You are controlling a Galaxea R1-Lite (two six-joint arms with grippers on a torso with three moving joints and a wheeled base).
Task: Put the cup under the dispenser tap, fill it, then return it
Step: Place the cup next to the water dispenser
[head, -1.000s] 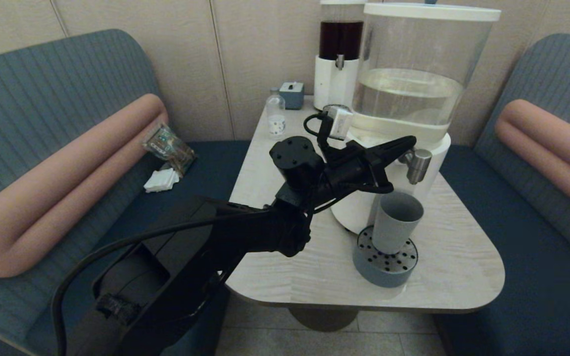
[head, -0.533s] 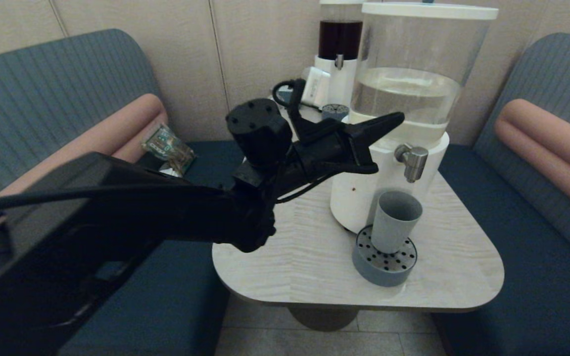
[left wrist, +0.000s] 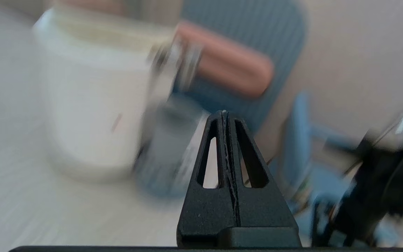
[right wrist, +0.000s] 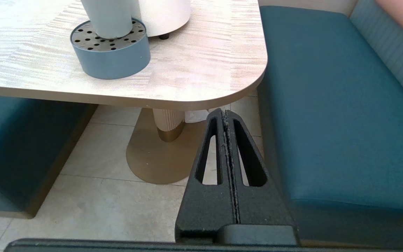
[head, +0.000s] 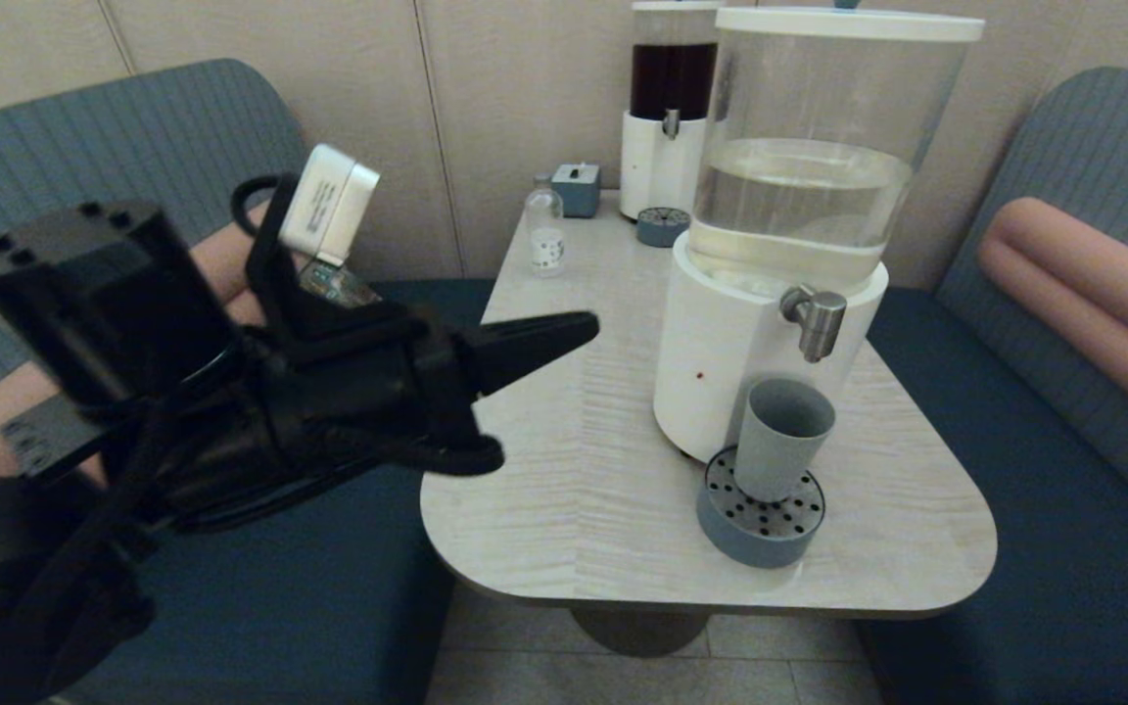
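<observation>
left gripper point(head: 579, 331): black plastic, tapered fingers pressed together, holding nothing, hanging in the air over the table's left edge, well apart from the cup.
right gripper point(right wrist: 225, 113): black, fingers pressed together, sitting low beside the table over the tiled floor and teal bench seat, idle.
drip tray point(head: 758, 539): low round grey-blue tray, perforated metal top, sitting on the pale wood-grain table point(head: 574, 509).
cup point(head: 780, 437): matte grey-blue tapered tumbler, standing on the drip tray, long axis near vertical, mouth facing up; contents cannot tell.
dispenser tap point(head: 816, 319): brushed-steel spigot, spout pointing down, directly above the cup.
dispenser point(head: 799, 176): white base, clear cylinder tank, holding clear liquid about halfway up.
</observation>
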